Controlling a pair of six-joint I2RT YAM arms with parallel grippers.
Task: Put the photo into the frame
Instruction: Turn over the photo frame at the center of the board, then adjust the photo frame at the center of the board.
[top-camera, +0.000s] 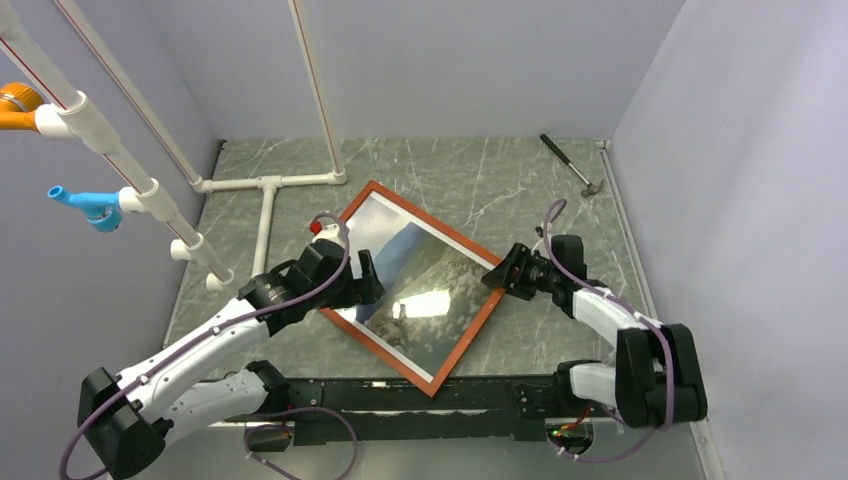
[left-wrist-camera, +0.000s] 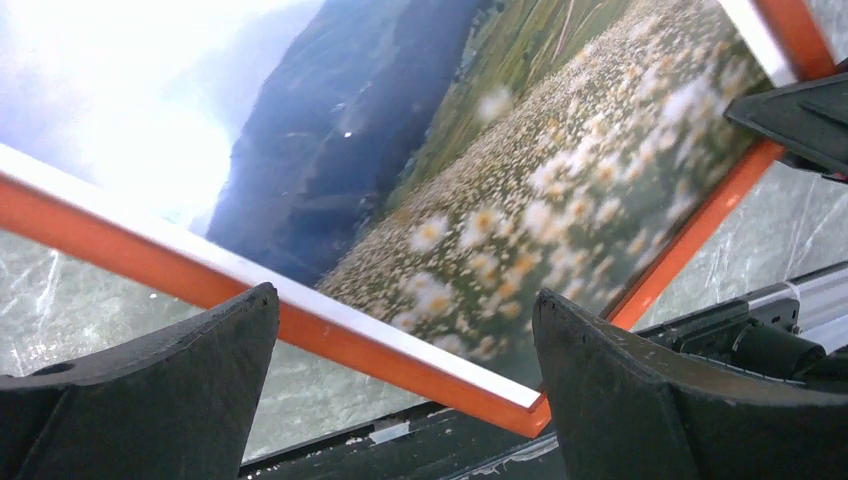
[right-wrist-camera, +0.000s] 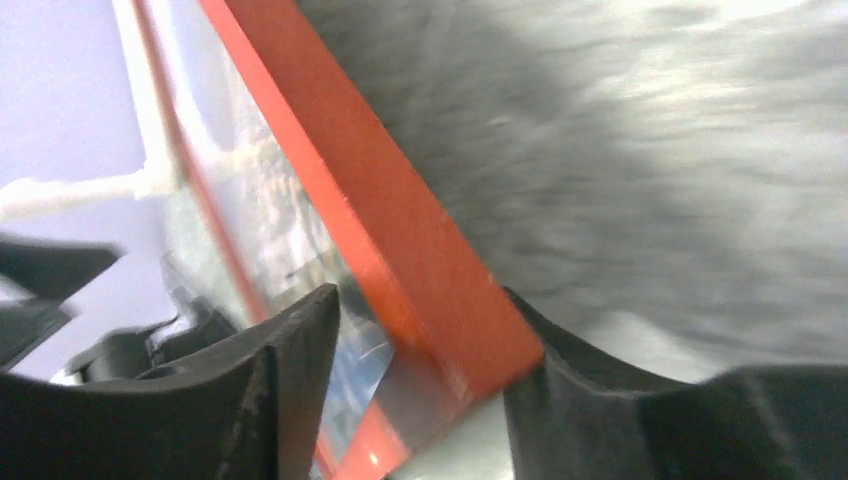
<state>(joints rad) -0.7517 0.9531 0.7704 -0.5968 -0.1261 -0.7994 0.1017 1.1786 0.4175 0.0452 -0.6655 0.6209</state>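
Observation:
The frame (top-camera: 466, 340), reddish-brown, sits turned like a diamond in the middle of the table, its near corner over the black base rail. The photo (top-camera: 420, 290) lies inside it, picture side up; in the left wrist view I see its mountains and flowery meadow (left-wrist-camera: 480, 180) behind the orange rail (left-wrist-camera: 330, 340). My left gripper (top-camera: 368, 280) is open, with its jaws standing wide on either side of the frame's left rail (left-wrist-camera: 405, 300). My right gripper (top-camera: 497, 275) is opening around the frame's right corner (right-wrist-camera: 400, 220), which sits between its jaws (right-wrist-camera: 420, 300). That view is blurred.
White PVC pipes (top-camera: 270, 185) run across the far left of the grey marble table (top-camera: 470, 180), with blue (top-camera: 90, 205) and orange fittings higher up. A small hammer (top-camera: 570, 165) lies at the far right. The black base rail (top-camera: 480, 395) runs along the near edge.

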